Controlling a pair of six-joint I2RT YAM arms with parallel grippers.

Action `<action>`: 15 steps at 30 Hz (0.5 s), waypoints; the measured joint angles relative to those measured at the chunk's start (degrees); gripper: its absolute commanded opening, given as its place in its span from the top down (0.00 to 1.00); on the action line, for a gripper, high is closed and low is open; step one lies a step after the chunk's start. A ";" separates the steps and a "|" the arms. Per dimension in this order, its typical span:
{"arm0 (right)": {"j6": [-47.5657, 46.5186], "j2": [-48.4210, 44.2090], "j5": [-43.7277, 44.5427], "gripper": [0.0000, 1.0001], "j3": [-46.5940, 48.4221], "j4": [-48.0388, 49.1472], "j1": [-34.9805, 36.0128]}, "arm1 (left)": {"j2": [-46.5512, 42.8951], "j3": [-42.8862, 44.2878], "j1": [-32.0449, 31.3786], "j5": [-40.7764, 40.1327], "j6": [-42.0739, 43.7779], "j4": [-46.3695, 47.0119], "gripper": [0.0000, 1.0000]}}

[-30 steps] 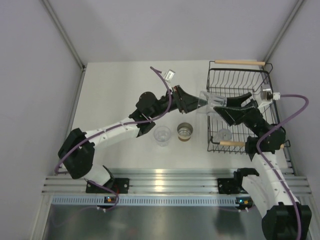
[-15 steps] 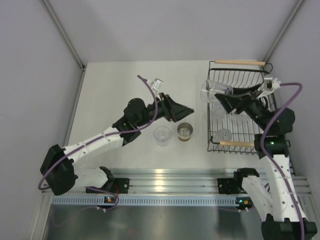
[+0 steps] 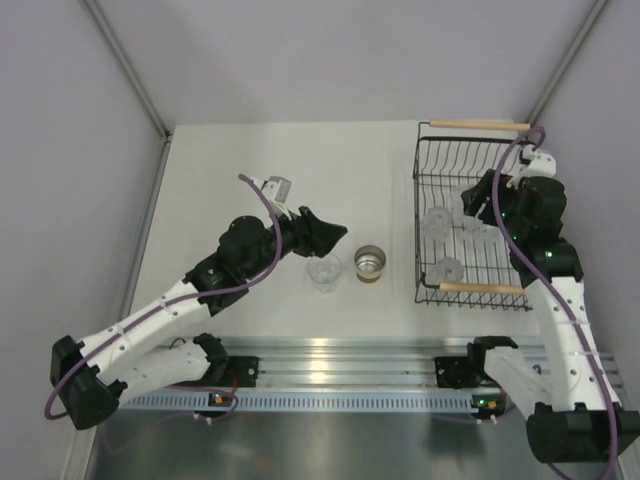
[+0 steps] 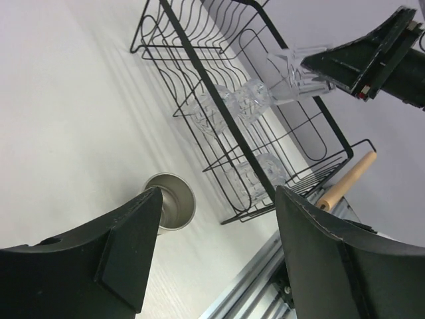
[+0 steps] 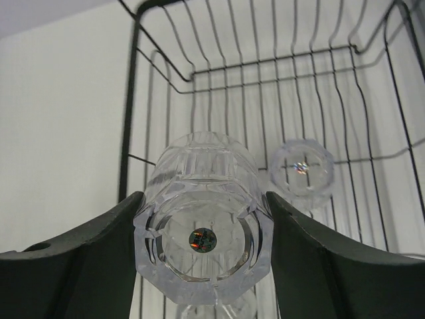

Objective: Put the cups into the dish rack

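Hanging over the dish rack [image 3: 417, 200], the held tumbler [image 5: 202, 199] is pinched across its sides by the right end effector [image 5: 203, 246], apparently so it can be set down among the racked tumblers [image 5: 302, 169]. Its long axis is aligned with the fingers, what looks like the thick base toward the wrist, mouth toward the rack floor. The left end effector [image 4: 219, 199] is spread near the loose tumbler [image 3: 324, 270] and tan-brown cup [image 3: 371, 263] on the bench [image 3: 230, 170], judged ready for another pick.

Rack [image 3: 418, 200] is black wire with pale wooden handles [image 3: 478, 125]. The clear cup [image 5: 202, 229] has cut-glass facets and a tiny rainbow glint in its base. Odd cup [image 3: 371, 263]: shiny silver inside, tan outside. Bench [image 3: 230, 170] is white, faint wood grain.
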 measured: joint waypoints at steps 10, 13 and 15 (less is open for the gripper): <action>-1.84 4.59 19.69 1.00 -1.11 -9.73 0.00 | -3.56 -2.80 0.00 -4.55 2.36 -4.11 0.25; -1.84 6.38 21.57 1.00 -1.11 -10.45 0.00 | -3.98 -3.15 0.00 -4.83 2.43 -4.52 0.25; -1.84 7.17 22.36 1.00 -1.20 -11.06 0.00 | -4.46 -3.26 0.00 -5.22 2.51 -4.81 0.25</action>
